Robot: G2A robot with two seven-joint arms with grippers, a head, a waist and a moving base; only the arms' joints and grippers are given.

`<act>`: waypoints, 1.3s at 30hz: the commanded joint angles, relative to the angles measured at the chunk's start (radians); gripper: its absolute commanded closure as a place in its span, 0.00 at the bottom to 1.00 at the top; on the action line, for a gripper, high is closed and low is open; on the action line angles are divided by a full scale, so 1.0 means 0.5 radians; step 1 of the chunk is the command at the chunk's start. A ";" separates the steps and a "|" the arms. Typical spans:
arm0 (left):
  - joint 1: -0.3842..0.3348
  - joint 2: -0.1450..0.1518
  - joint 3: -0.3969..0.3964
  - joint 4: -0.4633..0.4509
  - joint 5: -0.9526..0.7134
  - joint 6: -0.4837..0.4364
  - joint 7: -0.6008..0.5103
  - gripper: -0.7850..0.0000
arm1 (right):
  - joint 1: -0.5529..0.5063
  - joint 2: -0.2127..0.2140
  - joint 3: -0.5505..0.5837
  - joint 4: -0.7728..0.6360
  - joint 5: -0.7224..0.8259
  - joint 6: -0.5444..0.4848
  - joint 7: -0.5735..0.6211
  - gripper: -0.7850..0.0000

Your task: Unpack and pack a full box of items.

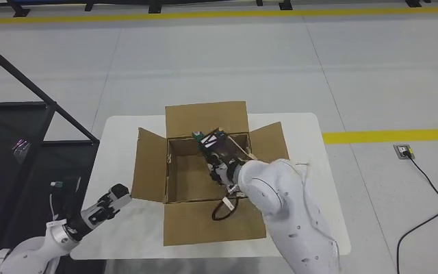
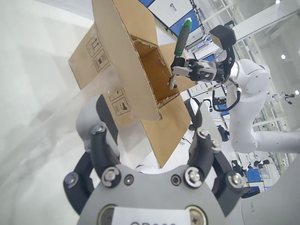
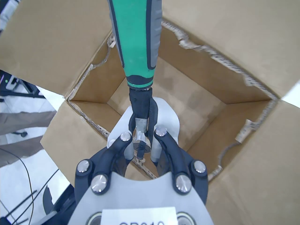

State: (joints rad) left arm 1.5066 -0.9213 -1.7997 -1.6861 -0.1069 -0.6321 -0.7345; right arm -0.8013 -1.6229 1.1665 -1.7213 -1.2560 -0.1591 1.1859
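The cardboard box (image 1: 205, 118) stands on the white table (image 1: 301, 130) with all four flaps folded outward. The right gripper (image 1: 220, 161) is positioned over the box opening.

In the right wrist view, the right gripper (image 3: 141, 120) has its jaws closed on the metal shank of a green-and-grey-handled tool (image 3: 136, 29). The handle projects away from the fingers, and the box (image 3: 211, 90) interior lies beyond it. The torn tape edges along the box rim are visible in this view.

The left wrist view gives the side elevation. The tool (image 2: 182, 39) is held clear above the box (image 2: 93, 54) rim, handle uppermost and tilted, with the metal head below the right gripper (image 2: 179, 70).

The left gripper (image 2: 151, 104) has its jaws spread apart with nothing between them. In the top view, the left gripper (image 1: 118, 194) is near the table's front left corner, just beside the box's left flap.
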 commanded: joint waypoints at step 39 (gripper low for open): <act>0.170 -0.015 -0.034 -0.090 -0.077 -0.194 0.176 0.00 | 0.311 0.310 1.217 1.304 -0.388 0.337 0.447 1.00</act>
State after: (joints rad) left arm 1.5899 -0.9287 -1.8153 -1.7295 -0.1453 -0.7302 -0.6469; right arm -0.6569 -1.4706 1.7784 -1.0978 -1.4313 0.0009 1.4112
